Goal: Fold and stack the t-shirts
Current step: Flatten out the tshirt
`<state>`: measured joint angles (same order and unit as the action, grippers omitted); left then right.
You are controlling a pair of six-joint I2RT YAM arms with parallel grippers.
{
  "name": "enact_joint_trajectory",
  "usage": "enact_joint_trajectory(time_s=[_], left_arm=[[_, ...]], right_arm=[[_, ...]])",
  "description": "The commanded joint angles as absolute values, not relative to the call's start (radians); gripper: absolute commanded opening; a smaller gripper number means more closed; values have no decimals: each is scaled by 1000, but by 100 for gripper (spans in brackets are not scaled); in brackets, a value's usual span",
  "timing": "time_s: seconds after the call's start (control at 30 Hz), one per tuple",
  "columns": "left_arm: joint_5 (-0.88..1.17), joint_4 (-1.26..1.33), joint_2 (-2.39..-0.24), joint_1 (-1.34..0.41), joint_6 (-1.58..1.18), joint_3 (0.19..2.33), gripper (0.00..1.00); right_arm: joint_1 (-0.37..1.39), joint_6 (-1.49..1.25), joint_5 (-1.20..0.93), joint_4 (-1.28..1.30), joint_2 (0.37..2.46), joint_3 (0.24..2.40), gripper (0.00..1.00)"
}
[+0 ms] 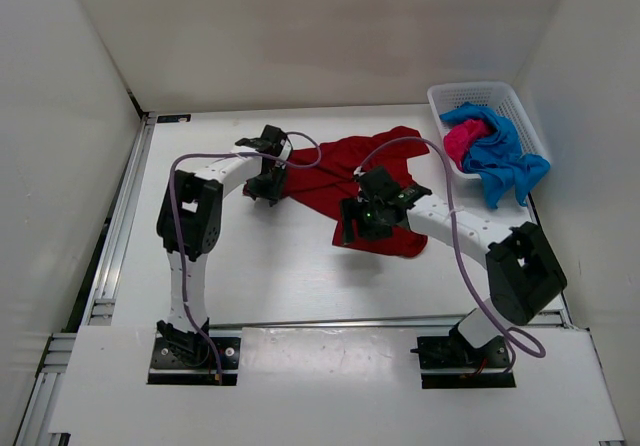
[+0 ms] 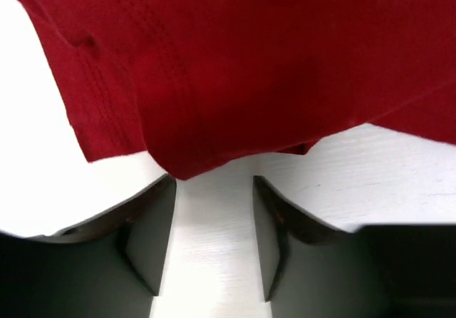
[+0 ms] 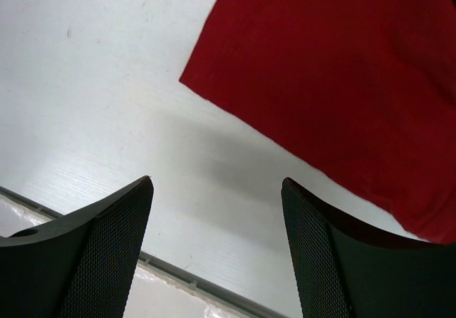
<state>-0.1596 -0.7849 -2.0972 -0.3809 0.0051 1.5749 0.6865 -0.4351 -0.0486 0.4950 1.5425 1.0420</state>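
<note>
On the table [image 1: 270,276], just past centre toward 12 o'clock: red shirt [image 1: 345,181], spread out but rumpled, outline uneven, one corner reaching toward 5 o'clock.

At its 9 o'clock edge: left gripper [image 1: 265,191], low over the table. Seen from the left wrist, jaws apart with bare table between them, gripping nothing. Hemmed edge of the red shirt [image 2: 235,75] just beyond the fingertips [image 2: 153,232], a folded lip of cloth nearest the gap.

At its 6 o'clock edge: right gripper [image 1: 350,231], half over cloth, half over table. Seen from the right wrist, jaws wide apart, nothing held. Straight edge and one corner of the red shirt [image 3: 342,83] ahead toward 1 o'clock, clear of the fingers [image 3: 107,247].

At 2 o'clock, near the right wall: basket [image 1: 440,98], holding pink shirt [image 1: 467,141] and blue shirt [image 1: 500,156], both bunched, the blue spilling over the near rim.

Open table at 9 o'clock, and across the near side from 7 to 5 o'clock, between red shirt and arm bases. Less room at 3 o'clock, between red shirt and basket. Walls close on the left, far and right sides.
</note>
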Motion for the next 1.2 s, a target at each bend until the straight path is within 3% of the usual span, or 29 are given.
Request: enact_joint_trajectory(time_s=[0.0,0.1,0.27,0.43,0.7,0.73,0.8,0.9,1.03,1.07,1.17], left_arm=[[-179,-781,-1991,-380,0,1585,65],[-216,-759,-1933,-380,0,1571,81],[-192,-750,-2008,-361,0,1626,81],[-92,-781,-2059,-360,0,1647,74],[-119,-801,-2135,-360,0,1719,38],[-133,-801,-2135,-360,0,1730,25],[-143,-810,-2135,-360,0,1730,10],[-153,-810,-2112,-360,0,1721,10],[-163,-810,-2059,-350,0,1703,10],[-163,-810,-2045,-350,0,1689,10],[-163,-821,-1976,-311,0,1654,10]], right_arm=[[686,-402,-80,468,1563,1107,77],[695,-402,-89,468,1572,1108,77],[695,-393,-109,468,1582,1108,75],[704,-393,-109,468,1591,1108,75],[704,-383,-80,491,1719,1187,75],[704,-383,-71,491,1736,1196,75],[715,-383,-51,491,1776,1207,75],[715,-383,-20,518,1827,1233,73],[715,-374,-20,558,1876,1233,37],[715,-374,-20,558,1876,1217,19],[715,-374,-20,596,1849,1164,0]])
